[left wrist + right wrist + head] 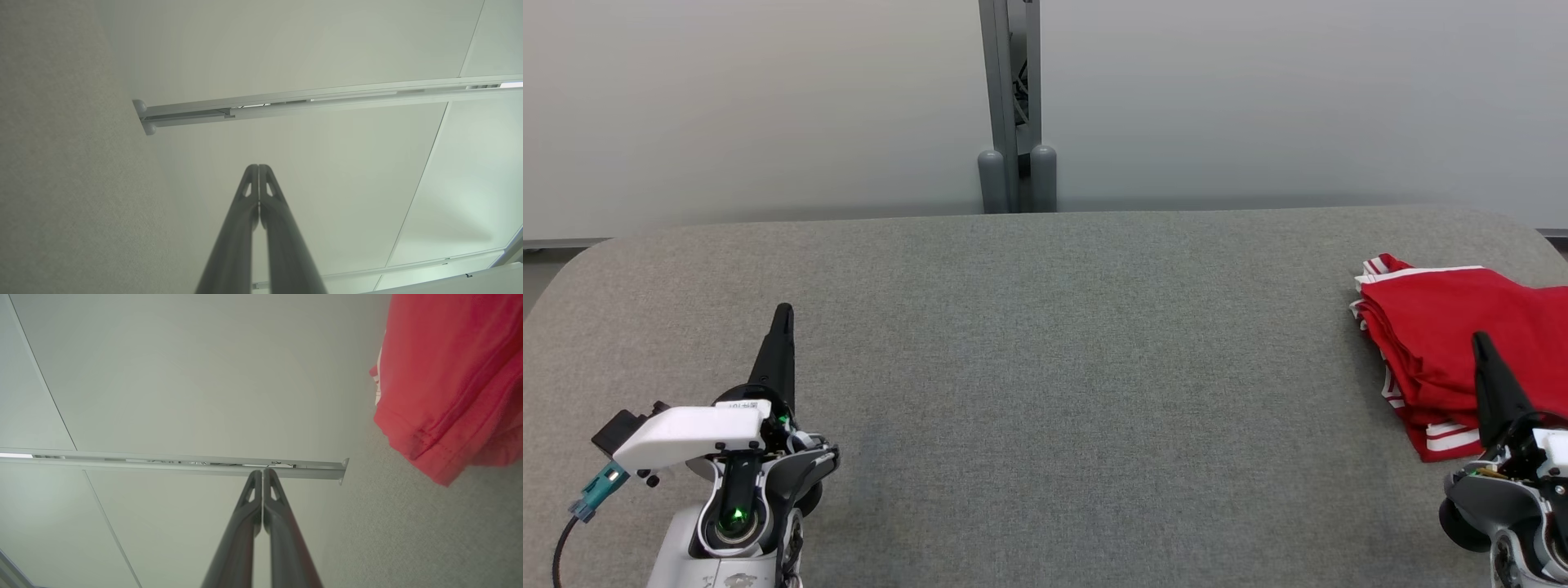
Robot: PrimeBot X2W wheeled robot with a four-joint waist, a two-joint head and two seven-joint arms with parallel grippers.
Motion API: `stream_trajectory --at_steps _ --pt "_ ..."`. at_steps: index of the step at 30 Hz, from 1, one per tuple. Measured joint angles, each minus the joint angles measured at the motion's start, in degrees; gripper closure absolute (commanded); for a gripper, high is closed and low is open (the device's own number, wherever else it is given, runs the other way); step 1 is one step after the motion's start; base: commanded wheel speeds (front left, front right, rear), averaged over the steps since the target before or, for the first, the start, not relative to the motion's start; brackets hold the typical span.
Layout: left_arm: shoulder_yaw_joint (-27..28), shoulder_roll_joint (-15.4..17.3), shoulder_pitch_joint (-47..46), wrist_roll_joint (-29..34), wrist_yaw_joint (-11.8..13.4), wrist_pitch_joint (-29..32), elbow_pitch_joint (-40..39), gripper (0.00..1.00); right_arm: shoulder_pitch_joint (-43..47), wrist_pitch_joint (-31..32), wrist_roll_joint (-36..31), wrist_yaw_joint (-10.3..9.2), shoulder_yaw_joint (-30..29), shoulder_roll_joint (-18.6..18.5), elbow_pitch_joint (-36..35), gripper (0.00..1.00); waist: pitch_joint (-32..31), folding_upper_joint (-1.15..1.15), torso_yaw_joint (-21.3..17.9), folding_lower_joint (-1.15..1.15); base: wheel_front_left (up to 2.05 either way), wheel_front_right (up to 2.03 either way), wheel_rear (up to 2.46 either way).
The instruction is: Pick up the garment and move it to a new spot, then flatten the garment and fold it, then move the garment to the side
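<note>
My left pincer (782,325) is clenched, its two dark fingers pressed flat together with nothing between them. It sits at 8 o'clock in my head view, over the grey worktop (1045,343), tips pointing toward 12. My right pincer (1481,347) is clenched and empty too, at 4 o'clock, also pointing toward 12.

The garment (1437,322), red with white stripes at its hems, lies folded in a layered stack at 3 o'clock, near the worktop's right end and partly cut off by the picture's edge. From my head, the right fingertips overlap its near part. Along my right wrist, the cloth lies off at 2 o'clock, apart from the fingers.

At 12 o'clock, beyond the worktop's far edge, a grey post (1010,106) stands between two pale wall panels (752,106).
</note>
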Motion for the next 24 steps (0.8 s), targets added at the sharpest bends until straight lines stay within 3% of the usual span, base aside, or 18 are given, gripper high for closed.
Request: stream_trajectory --at_steps 24 --pt "0.0 0.0 0.0 0.0 0.0 0.0 0.0 1.00 0.0 0.2 0.0 0.00 0.0 0.0 0.0 1.00 0.0 0.00 0.0 0.00 0.00 0.00 0.00"
